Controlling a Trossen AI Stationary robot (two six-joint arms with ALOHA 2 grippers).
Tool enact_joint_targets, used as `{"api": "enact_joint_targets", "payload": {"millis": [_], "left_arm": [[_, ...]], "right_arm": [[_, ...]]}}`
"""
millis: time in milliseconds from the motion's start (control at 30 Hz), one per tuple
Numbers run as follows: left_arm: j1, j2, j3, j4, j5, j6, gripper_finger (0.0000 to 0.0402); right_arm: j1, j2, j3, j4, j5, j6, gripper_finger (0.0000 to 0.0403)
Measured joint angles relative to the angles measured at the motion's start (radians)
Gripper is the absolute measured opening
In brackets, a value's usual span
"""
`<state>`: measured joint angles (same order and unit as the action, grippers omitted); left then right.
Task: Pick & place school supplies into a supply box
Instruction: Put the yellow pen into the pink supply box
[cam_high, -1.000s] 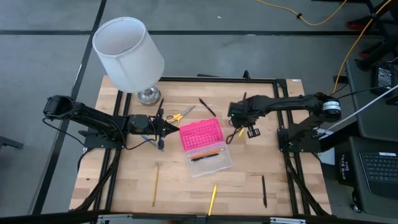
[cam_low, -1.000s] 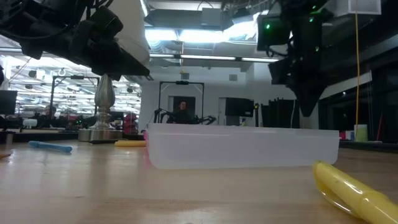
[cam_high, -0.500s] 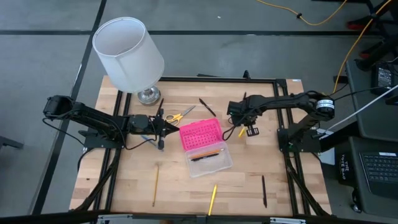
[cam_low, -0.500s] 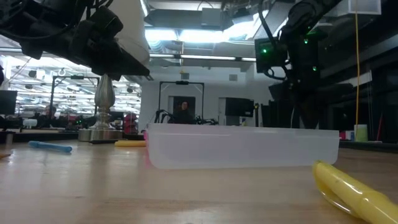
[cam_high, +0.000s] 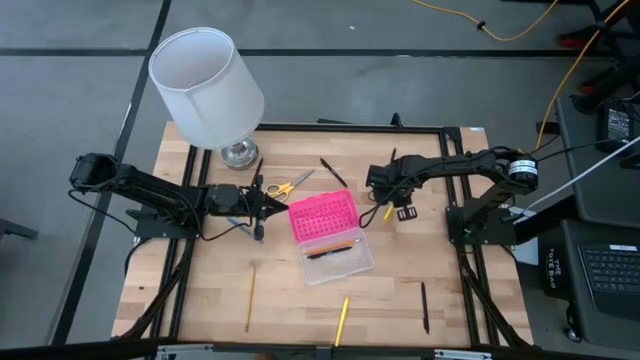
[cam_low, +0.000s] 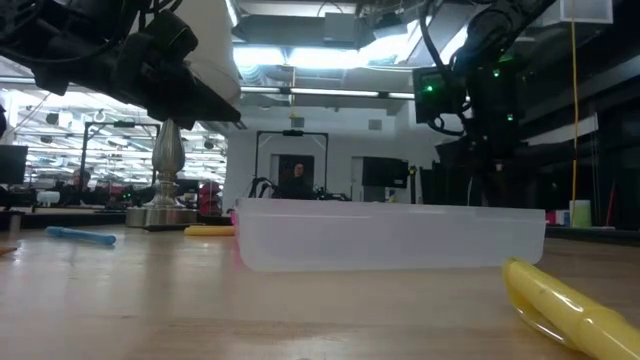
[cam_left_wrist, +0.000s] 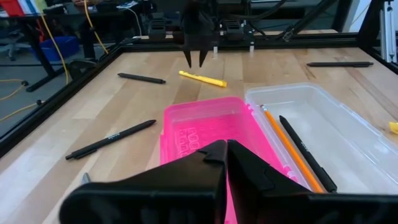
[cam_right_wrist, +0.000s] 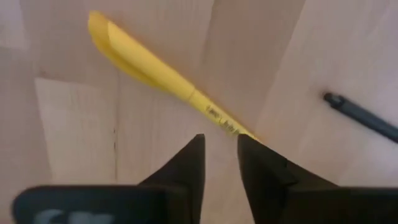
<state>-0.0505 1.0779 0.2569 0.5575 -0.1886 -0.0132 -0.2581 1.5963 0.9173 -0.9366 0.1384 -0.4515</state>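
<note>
supply box: the pink lid (cam_high: 322, 217) lies open, flat on the table (cam_high: 420, 255) near its middle; the clear base (cam_high: 338, 258) joins it on the near-right side. In the low view the base (cam_low: 390, 236) is a translucent wall across the middle.
inside the box: an orange pencil (cam_left_wrist: 291, 150) and a black pen (cam_left_wrist: 307, 154) lie side by side along the base.
yellow pen by the right arm: it lies on the table (cam_high: 389, 211) just right of the pink lid, directly under the right gripper; the right wrist view shows it (cam_right_wrist: 163, 78) flat on the wood.
right gripper: (cam_high: 399, 205) pointed down over that yellow pen, its fingers (cam_right_wrist: 185, 169) parted a little with their tips at the pen's thin end, gripping nothing.
left gripper: (cam_high: 276, 208) just left of the pink lid, level above the table, its fingers (cam_left_wrist: 205, 163) pressed together with nothing between them.
scissors: yellow-handled (cam_high: 286, 185), far of the left gripper, near the lamp base.
black pens on the table: one (cam_high: 333, 172) far of the lid, one (cam_high: 258, 169) beside the lamp base, one (cam_high: 424, 307) near-right.
pencils on the table: one (cam_high: 249, 298) near-left, a yellow one (cam_high: 342, 321) at the near edge.
lamp: white shade (cam_high: 206, 84) over the far-left corner.
</note>
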Motion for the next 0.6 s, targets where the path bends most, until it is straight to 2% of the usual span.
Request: {"api": "enact_joint_targets", "payload": {"millis": [133, 433, 600], "left_arm": [[0.0, 0.0, 0.0, 0.0, 0.0, 0.0, 0.0008], [0.0, 0.0, 0.0, 0.0, 0.0, 0.0, 0.0006], [0.0, 0.0, 0.0, -0.001, 0.0, 0.0, 0.0008]], "right_arm": [[0.0, 0.0, 0.0, 0.032, 0.0, -0.003, 0.0119], [0.011, 0.008, -0.011, 0.034, 0.0, -0.063, 0.012], [0.031, 0.008, -0.058, 0.067, 0.008, -0.164, 0.012]]}}
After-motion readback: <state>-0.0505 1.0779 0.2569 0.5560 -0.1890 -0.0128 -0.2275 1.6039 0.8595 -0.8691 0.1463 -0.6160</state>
